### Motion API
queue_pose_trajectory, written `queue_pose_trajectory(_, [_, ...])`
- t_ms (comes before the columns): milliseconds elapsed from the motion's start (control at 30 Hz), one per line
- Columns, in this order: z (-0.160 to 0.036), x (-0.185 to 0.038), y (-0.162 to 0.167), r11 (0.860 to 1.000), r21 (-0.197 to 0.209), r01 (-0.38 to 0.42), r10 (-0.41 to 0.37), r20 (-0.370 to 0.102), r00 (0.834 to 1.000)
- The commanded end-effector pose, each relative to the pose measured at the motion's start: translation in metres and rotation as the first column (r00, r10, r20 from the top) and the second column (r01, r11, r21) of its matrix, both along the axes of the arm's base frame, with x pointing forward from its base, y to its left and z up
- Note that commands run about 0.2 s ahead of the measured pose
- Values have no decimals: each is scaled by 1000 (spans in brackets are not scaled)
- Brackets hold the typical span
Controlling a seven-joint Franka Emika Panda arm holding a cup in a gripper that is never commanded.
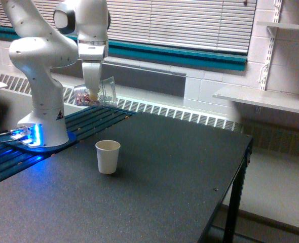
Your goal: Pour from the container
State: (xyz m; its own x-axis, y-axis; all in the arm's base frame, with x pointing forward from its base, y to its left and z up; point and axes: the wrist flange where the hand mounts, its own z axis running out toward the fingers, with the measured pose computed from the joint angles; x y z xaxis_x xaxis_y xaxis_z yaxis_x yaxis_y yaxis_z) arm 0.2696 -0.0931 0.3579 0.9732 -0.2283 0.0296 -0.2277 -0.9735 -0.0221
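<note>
Franka arm holds the clear plastic cup in the air, gripper clamped on it from above. Cup lies nearly on its side, rim toward the exterior view's right, reddish-brown and pale bits piled at the base end, toward the exterior view's left. None visibly spilling. It hangs above the table's back edge, up and to the exterior view's left of the white paper cup, well apart from it and not over its mouth.

Step, as judged: carry/positioning phase, pour not yet begun. Next move calls for bringing the rim over the paper cup, then tipping the rim end down so the bits slide out; offset is too big to pour from here, bits would hit the table.

Surface: dark speckled tabletop, matte, only the paper cup on it. Room: window blinds, teal sill strip, radiator grille along the wall, white block wall, shelves at the exterior view's right, blue light at the robot base.
</note>
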Motion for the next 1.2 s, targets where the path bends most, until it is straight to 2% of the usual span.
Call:
queue_pose_trajectory(33, [-16,-10,-1,1000,6,-16,17,-46,999])
queue_pose_trajectory(1200, [-38,-14,-15,1000,12,-14,15,-109,994])
